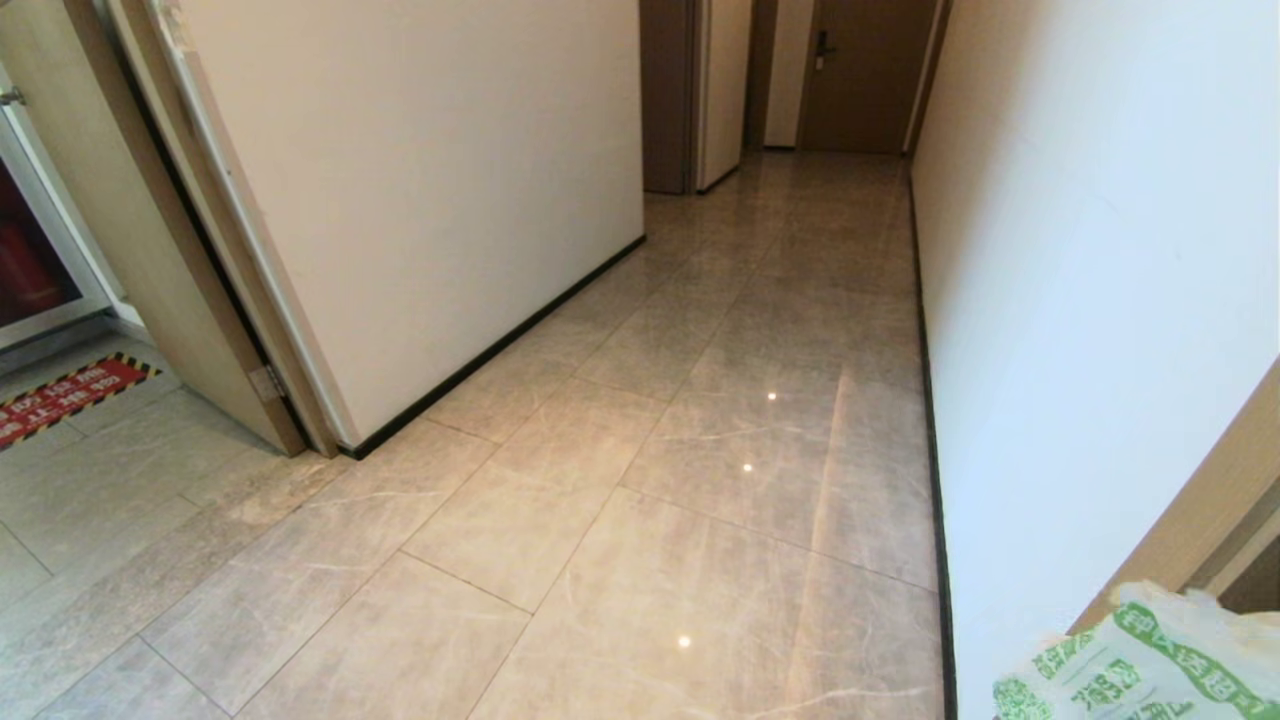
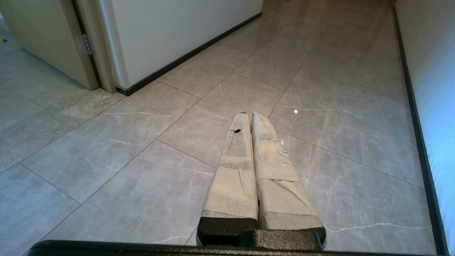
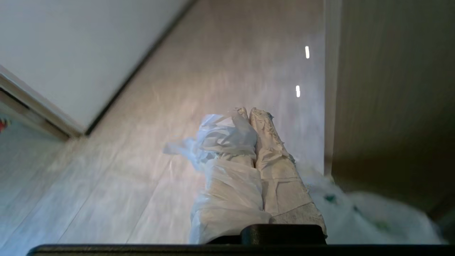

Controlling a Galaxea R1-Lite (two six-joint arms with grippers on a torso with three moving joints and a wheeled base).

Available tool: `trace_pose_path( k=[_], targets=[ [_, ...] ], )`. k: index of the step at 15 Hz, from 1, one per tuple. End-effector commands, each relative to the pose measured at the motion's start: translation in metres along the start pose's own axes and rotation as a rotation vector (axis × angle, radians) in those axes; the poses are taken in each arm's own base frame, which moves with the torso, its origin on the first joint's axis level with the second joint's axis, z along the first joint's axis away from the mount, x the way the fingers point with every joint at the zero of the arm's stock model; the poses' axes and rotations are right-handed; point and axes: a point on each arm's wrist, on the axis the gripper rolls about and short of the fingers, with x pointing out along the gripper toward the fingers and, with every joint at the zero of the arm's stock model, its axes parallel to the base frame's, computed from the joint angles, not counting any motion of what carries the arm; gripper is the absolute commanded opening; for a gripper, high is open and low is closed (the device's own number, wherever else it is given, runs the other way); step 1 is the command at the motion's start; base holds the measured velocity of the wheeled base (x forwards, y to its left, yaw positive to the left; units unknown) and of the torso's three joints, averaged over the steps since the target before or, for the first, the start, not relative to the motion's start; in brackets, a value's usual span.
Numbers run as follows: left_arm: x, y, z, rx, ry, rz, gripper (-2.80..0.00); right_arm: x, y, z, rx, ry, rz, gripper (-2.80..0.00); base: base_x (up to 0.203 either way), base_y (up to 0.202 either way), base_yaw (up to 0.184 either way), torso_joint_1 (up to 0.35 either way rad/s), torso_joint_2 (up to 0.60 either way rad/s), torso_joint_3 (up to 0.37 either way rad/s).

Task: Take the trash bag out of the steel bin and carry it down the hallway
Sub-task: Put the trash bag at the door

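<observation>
Progress looks well past the halfway mark: the trash bag is out of its container and hangs at the near right corner of the head view, close to the right-hand wall, while the steel bin appears in none of the three views (so the lifting-out step reads as finished). What is left, by my judgement, is the carrying itself, since most of the hallway lies ahead, running away to a brown door at its far end. Its floor is glossy beige marbled tile that mirrors a few ceiling lights, bordered by plain white walls with black baseboards. At the left edge a side opening with a light wooden door frame leads off, and a red floor sign with yellow-and-black hazard edging lies just inside it. The right gripper is clenched on the bag, thin white plastic bunched over one of its taped fingers, and the bag's printed green body sags below beside a wood-toned panel. The left gripper hangs over bare tile with its two taped fingers pressed together and nothing between them, taking no part in the work.
</observation>
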Motion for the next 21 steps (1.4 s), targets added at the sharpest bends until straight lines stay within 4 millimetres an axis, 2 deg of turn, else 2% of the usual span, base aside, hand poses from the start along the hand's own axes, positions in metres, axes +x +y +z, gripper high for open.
trace_pose_path(
  k=[1, 7, 9, 12, 14, 16, 17, 18, 20, 21],
  targets=[
    [0.0, 0.0, 0.0, 0.0, 0.0, 0.001, -2.8, 0.047, 0.005, 0.014, 0.019, 0.173, -0.063, -2.8, 0.0, 0.0, 0.0, 0.0, 0.0, 0.0],
    [0.0, 0.0, 0.0, 0.0, 0.0, 0.001, -2.8, 0.139, 0.001, 0.052, 0.127, 0.234, -0.2, -2.8, 0.0, 0.0, 0.0, 0.0, 0.0, 0.0],
    [0.0, 0.0, 0.0, 0.0, 0.001, 0.002, -2.8, 0.174, -0.008, 0.073, 0.134, 0.226, -0.262, -2.8, 0.0, 0.0, 0.0, 0.0, 0.0, 0.0],
    [0.0, 0.0, 0.0, 0.0, 0.0, 0.001, -2.8, 0.23, -0.035, 0.084, 0.157, 0.293, -0.357, -2.8, 0.0, 0.0, 0.0, 0.0, 0.0, 0.0],
    [0.0, 0.0, 0.0, 0.0, 0.0, 0.001, -2.8, 0.266, -0.052, 0.081, 0.17, 0.346, -0.395, -2.8, 0.0, 0.0, 0.0, 0.0, 0.0, 0.0],
    [0.0, 0.0, 0.0, 0.0, 0.0, 0.001, -2.8, 0.293, -0.063, 0.078, 0.167, 0.379, -0.411, -2.8, 0.0, 0.0, 0.0, 0.0, 0.0, 0.0],
    [0.0, 0.0, 0.0, 0.0, 0.0, 0.001, -2.8, 0.299, -0.063, 0.073, 0.125, 0.403, -0.405, -2.8, -0.059, 0.0, -0.022, -0.002, 0.0, 0.006],
    [0.0, 0.0, 0.0, 0.0, 0.0, 0.001, -2.8, 0.302, -0.054, 0.068, 0.095, 0.431, -0.381, -2.8, -0.064, 0.0, -0.015, 0.011, 0.01, 0.002],
    [0.0, 0.0, 0.0, 0.0, 0.0, 0.002, -2.8, 0.305, -0.04, 0.048, 0.03, 0.507, -0.375, -2.8, -0.055, 0.0, -0.004, 0.001, 0.0, -0.003],
    [0.0, 0.0, 0.0, 0.0, 0.0, 0.001, -2.8, 0.304, -0.041, 0.038, -0.009, 0.546, -0.373, -2.8, -0.052, 0.0, -0.004, 0.005, 0.0, -0.002]
  ],
)
